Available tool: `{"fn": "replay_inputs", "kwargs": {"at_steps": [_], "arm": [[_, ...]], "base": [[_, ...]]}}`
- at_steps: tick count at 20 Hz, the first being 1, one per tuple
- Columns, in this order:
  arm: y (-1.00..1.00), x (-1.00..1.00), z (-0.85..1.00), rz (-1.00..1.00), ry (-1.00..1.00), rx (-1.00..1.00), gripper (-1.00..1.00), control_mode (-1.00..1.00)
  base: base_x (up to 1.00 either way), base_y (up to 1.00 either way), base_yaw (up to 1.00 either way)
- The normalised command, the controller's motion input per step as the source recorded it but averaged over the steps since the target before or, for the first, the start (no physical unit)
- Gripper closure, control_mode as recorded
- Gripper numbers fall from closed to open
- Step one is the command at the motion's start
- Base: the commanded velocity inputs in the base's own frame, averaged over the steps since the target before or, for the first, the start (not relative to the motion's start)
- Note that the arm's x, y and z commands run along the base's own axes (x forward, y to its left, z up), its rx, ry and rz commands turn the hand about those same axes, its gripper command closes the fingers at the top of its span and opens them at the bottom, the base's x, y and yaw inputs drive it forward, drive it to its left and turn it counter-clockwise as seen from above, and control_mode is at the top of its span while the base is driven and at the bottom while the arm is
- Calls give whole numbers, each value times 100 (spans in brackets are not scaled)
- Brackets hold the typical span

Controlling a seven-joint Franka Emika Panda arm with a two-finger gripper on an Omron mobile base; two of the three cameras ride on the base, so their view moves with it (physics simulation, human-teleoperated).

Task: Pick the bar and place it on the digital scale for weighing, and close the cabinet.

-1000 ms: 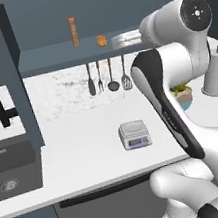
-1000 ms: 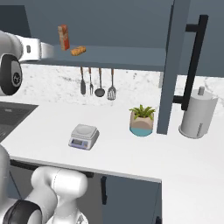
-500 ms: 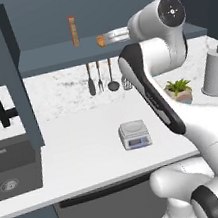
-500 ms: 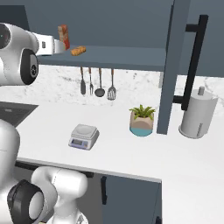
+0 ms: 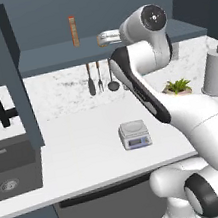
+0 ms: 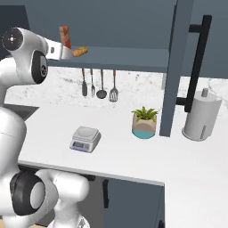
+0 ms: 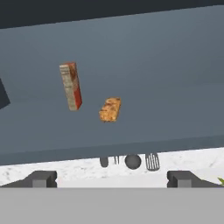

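One bar point(image 7: 110, 109) and one orange box point(image 7: 71, 85) share the cabinet point(image 7: 166, 78) shelf; gripper point(image 7: 111, 178) fingers spread apart, empty; one digital scale point(image 5: 134, 134) below.

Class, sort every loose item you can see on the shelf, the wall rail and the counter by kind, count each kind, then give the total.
Shelf food items: 2, the bar and the orange box
Hanging utensils: 4
Digital scale: 1
Potted plant: 1
Paper towel roll: 1
Total: 9

Shelf around the bar point(image 7: 110, 109) lies open; orange box point(image 7: 71, 85) stands beside.
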Motion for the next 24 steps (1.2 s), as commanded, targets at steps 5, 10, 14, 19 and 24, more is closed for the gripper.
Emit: {"fn": "replay_inputs", "kwargs": {"at_steps": [5, 10, 14, 19, 24], "arm": [[1, 44, -5, 0, 5, 5, -100, -100], [0, 41, -1, 0, 11, 0, -100, -100], [0, 27, 0, 0, 12, -1, -100, -100], [1, 37, 0, 0, 10, -2, -100, -100], [13, 25, -1, 0, -1, -5, -100, -100]], "base": [[0, 0, 0], [0, 0, 0], [0, 0, 0], [0, 0, 0], [0, 0, 0]]}}
